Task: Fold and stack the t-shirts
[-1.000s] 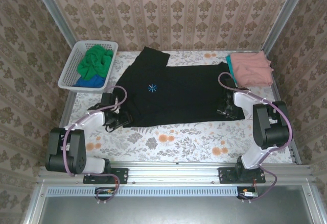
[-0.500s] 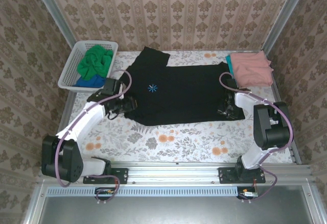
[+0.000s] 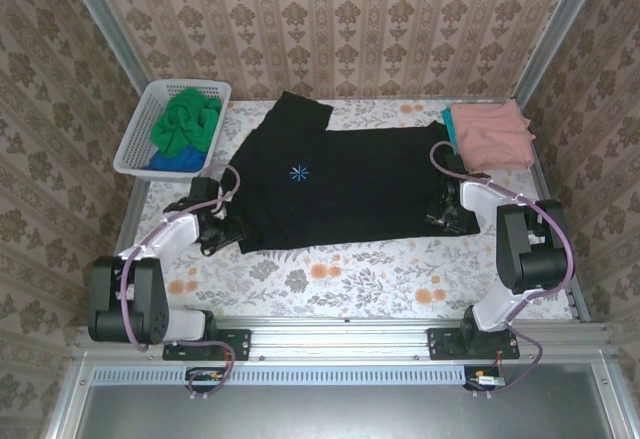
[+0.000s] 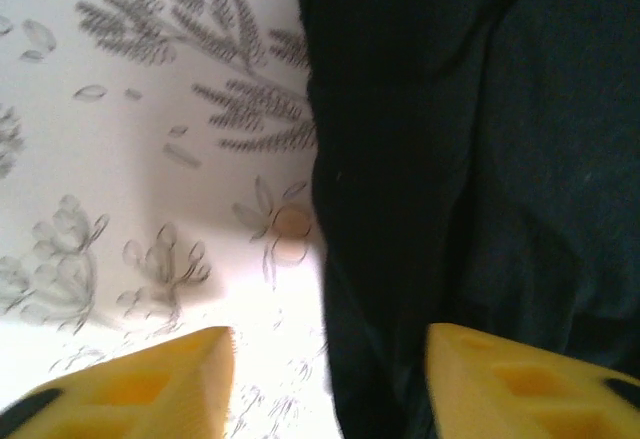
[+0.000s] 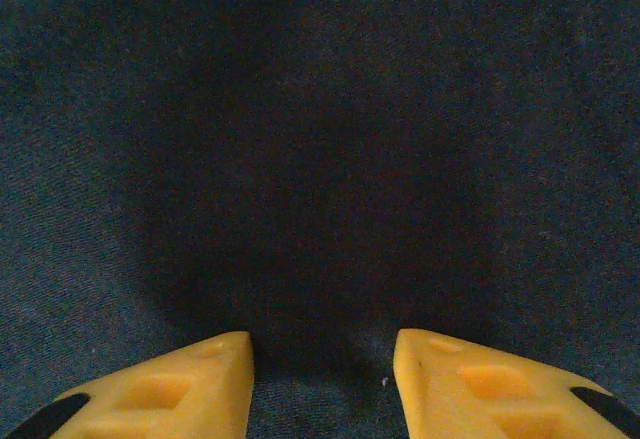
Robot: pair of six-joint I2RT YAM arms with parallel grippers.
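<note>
each arm is built from white links and black joint housings: left arm (image 3: 165, 237), right arm (image 3: 485, 199). a mauve cable (image 3: 236, 181) runs along the outside of each arm in loose loops, from the lower housing to the wrist. each base is fixed to a black mounting plate (image 3: 215, 343). the left gripper (image 4: 328, 359) and right gripper (image 5: 322, 354) carry yellow wedge-shaped fingers (image 5: 170, 389) with moulded rectangular recesses and black patches at the outer lower corners.
</note>
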